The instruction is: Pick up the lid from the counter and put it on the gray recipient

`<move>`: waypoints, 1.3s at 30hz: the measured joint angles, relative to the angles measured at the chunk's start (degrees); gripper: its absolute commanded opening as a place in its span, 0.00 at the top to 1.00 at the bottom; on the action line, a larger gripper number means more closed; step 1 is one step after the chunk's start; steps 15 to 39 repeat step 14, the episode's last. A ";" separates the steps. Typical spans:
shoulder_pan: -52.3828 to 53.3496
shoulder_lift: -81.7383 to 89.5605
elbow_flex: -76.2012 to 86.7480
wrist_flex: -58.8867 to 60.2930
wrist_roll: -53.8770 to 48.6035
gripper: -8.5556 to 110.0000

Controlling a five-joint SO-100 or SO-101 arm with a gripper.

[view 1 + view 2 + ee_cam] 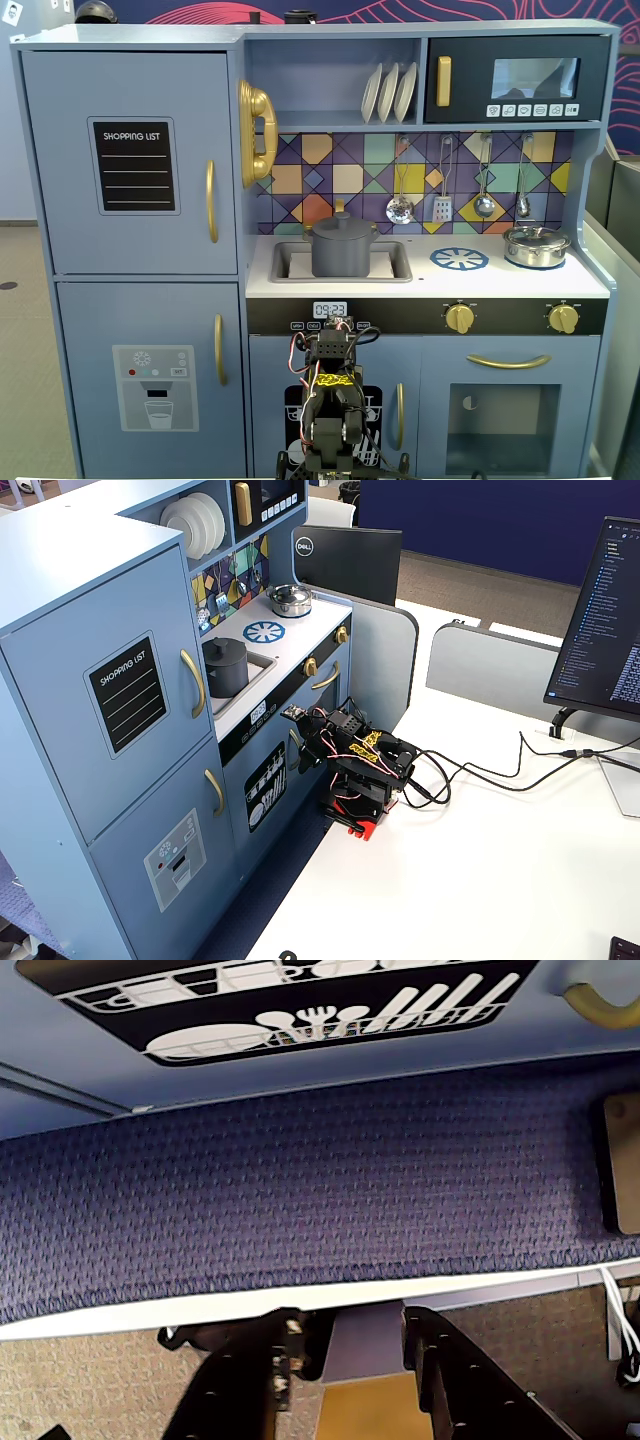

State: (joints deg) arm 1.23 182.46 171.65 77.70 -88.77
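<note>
The matte dark-gray round lid with its small center knob (pixel 343 224) sits flat atop the matte gray straight-sided cylindrical pot (pixel 343 254), closing it. The pot stands upright in the sink recess, center of one fixed view, upper left of the other (pixel 226 667), lid (pixel 222 646) on top.

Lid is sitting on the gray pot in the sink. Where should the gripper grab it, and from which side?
Grip the small center knob of the lid, coming straight down from above. The lid lies flat and level on the gray pot, its rim about as wide as the pot wall, so the edge likely offers little purchase. The knob sticks up clear.
</note>
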 measured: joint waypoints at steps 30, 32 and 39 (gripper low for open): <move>0.00 0.00 0.00 0.00 0.00 0.88; 0.00 0.00 0.00 0.00 0.00 0.88; 0.00 0.00 0.00 0.00 0.00 0.88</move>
